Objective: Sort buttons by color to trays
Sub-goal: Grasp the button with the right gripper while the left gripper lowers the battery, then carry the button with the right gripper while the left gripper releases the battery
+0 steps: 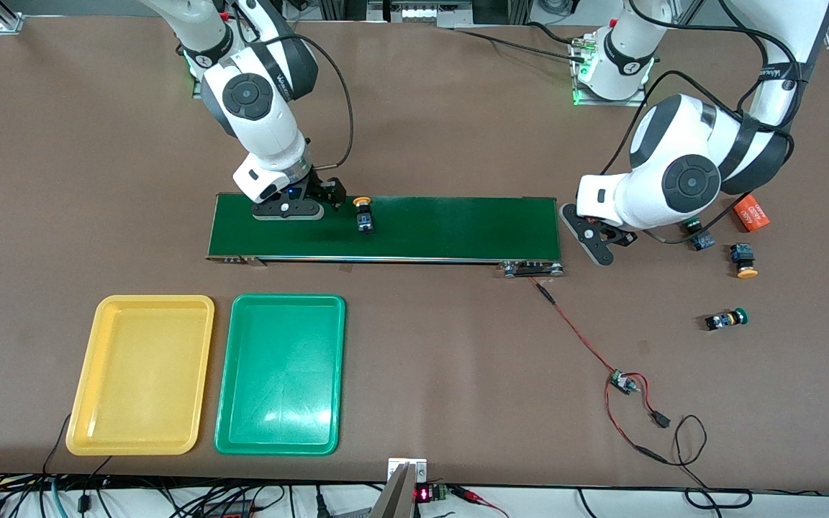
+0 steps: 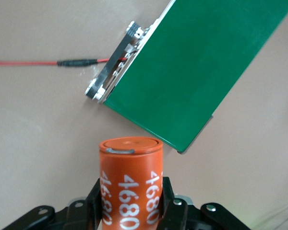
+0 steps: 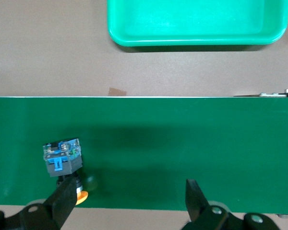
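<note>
A yellow-capped button [image 1: 364,214] [image 3: 62,160] lies on the belt at the right arm's end. My right gripper [image 1: 328,194] [image 3: 129,189] hangs open just above the belt, one finger [image 3: 62,201] right beside the button's cap; nothing is between the fingers. Three more buttons lie on the table past the belt's other end: a green-capped one [image 1: 699,236] half under the left arm, a yellow-capped one [image 1: 743,260] and another green-capped one [image 1: 727,318]. My left gripper [image 1: 601,244] [image 2: 132,191] is over the table by that belt end, shut on an orange "4680" cylinder [image 2: 130,177]. The yellow tray [image 1: 141,374] and green tray [image 1: 281,374] [image 3: 197,21] hold nothing.
The dark-green conveyor belt [image 1: 458,226] [image 2: 197,62] [image 3: 182,143] runs between the arms. A red wire with a small board [image 1: 623,381] trails from its end toward the front camera. An orange "4680" cylinder [image 1: 753,214] shows beside the left arm.
</note>
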